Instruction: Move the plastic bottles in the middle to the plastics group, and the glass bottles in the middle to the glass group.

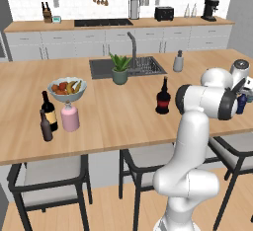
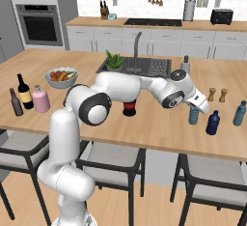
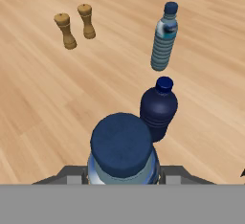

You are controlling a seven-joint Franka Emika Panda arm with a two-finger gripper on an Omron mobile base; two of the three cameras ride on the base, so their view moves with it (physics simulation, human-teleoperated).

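Note:
My gripper [image 3: 122,173] is shut on a plastic bottle [image 3: 122,146] with a dark blue cap, one finger on each side of its neck. In the right base view the gripper [image 2: 198,105] holds this teal bottle [image 2: 194,116] upright, low over the counter's right part. I cannot tell whether its base touches the wood. Just beyond it stands the plastics group: a dark blue bottle [image 3: 158,108] [image 2: 213,122] and a lighter ribbed one [image 3: 164,39] [image 2: 240,113]. The squat dark glass bottle [image 1: 163,99] with a red label stands mid-counter, partly behind my arm. The glass group, a wine bottle [image 1: 48,110] and a slim brown bottle [image 1: 46,126], is far left.
Two brown shakers [image 3: 65,30] stand behind the plastics group. A pink bottle [image 1: 70,117] and a fruit bowl [image 1: 66,89] sit beside the glass group. A potted plant [image 1: 119,68], the sink [image 1: 148,67] and a soap dispenser [image 1: 178,61] lie toward the back. Stools stand under the front edge.

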